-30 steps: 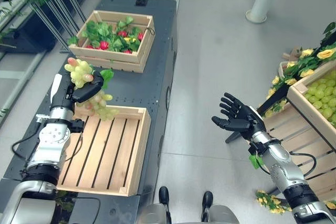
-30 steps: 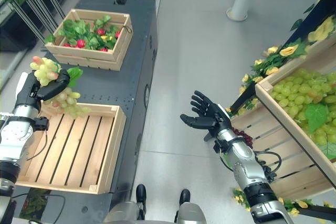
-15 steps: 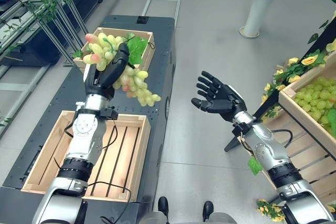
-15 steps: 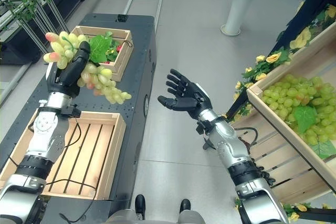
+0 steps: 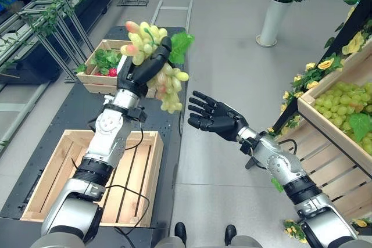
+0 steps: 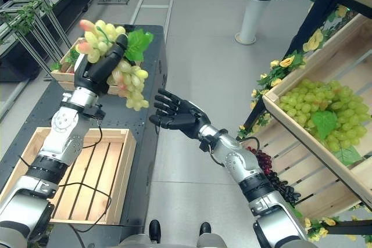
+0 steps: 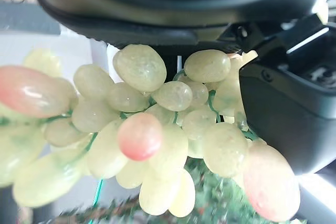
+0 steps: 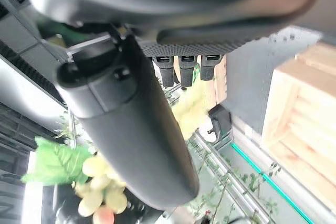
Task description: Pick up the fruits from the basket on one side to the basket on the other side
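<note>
Your left robot hand (image 5: 141,68) has its fingers curled round a bunch of green grapes (image 5: 156,56), held high above the dark desk (image 5: 75,114). Your right robot hand (image 5: 216,120) hangs just beside the bunch, fingers spread wide, holding nothing.

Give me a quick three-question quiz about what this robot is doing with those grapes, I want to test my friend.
1. True or false: the left hand is curled round the bunch of grapes.
2. How is the right hand set? A) closed in a fist B) open, fingers spread, beside the bunch C) resting in a crate
3. What lies in the slatted wooden crate nearest the robot on the dark table?

Key
1. True.
2. B.
3. Nothing; its slats are bare. The far crate holds green leaves and red fruit.
</note>
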Robot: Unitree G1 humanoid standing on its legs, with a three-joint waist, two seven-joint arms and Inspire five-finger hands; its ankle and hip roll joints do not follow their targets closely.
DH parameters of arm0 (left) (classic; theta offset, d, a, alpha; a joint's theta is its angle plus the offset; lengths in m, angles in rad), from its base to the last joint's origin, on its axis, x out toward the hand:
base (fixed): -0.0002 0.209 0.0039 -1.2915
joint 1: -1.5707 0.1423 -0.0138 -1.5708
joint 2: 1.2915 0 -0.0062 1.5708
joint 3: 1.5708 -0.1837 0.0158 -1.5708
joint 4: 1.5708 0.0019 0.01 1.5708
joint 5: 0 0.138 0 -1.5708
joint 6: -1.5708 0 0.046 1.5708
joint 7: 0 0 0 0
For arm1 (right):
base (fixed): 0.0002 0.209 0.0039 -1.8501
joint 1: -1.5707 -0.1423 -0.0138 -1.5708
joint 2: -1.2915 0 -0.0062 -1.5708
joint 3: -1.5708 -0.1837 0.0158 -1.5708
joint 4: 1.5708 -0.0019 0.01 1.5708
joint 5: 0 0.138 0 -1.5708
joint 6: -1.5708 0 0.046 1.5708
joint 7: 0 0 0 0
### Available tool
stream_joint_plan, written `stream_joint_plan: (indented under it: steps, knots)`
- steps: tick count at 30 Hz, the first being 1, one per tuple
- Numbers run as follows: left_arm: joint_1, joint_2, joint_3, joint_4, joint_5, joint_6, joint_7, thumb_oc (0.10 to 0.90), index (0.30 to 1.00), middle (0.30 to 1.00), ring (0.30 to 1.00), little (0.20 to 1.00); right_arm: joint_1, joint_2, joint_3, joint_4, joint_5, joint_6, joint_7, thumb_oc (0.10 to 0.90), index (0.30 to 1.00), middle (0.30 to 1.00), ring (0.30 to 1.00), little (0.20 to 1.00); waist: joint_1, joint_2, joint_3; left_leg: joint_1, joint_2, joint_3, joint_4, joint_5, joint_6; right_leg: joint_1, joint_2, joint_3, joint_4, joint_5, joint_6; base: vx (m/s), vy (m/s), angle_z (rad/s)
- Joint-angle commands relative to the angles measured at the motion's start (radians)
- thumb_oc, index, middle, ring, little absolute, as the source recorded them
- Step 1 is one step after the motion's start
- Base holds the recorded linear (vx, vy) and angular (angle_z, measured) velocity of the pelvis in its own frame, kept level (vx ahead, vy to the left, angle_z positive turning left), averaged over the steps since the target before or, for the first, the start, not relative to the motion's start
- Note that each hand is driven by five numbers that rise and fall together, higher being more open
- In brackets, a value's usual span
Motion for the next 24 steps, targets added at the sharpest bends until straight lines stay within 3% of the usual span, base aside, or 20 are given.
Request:
stream_joint_plan:
  steps: [1, 9, 24]
  knots:
    - [-0.221, 0.014, -0.031, 0.037, 0.005, -0.075, -0.018, 0.400, 0.300, 0.300, 0.300, 0.300, -0.098, 0.070, 0.005, -0.054, 0.111, -0.062, 0.070, 0.800, 0.900, 0.900, 0.900, 0.900, 0.000, 0.030, -0.195, 0.029, -0.052, -0.002, 0.002, -0.158, -0.015, 0.005, 0.057, 0.000, 0.002, -0.068, -0.049, 0.02, -0.012, -0.13]
    - [-0.245, -0.003, -0.083, 0.066, 0.048, -0.047, -0.058, 0.400, 0.300, 0.300, 0.300, 0.300, -0.135, 0.106, 0.025, -0.078, 0.102, -0.104, 0.034, 0.800, 0.900, 0.900, 0.900, 0.900, -0.007, 0.032, -0.194, 0.034, -0.051, 0.007, 0.002, -0.159, -0.013, 0.005, 0.058, 0.011, 0.002, -0.064, -0.047, 0.01, -0.006, -0.05]
    - [-0.256, -0.045, -0.129, 0.092, 0.037, -0.014, -0.140, 0.400, 0.300, 0.300, 0.300, 0.300, -0.200, 0.137, 0.026, -0.028, 0.123, -0.121, -0.044, 0.800, 0.900, 0.900, 0.900, 0.900, -0.004, 0.033, -0.200, 0.040, -0.047, 0.013, 0.002, -0.159, -0.011, 0.006, 0.061, 0.019, 0.002, -0.060, -0.048, 0.01, -0.006, -0.02]
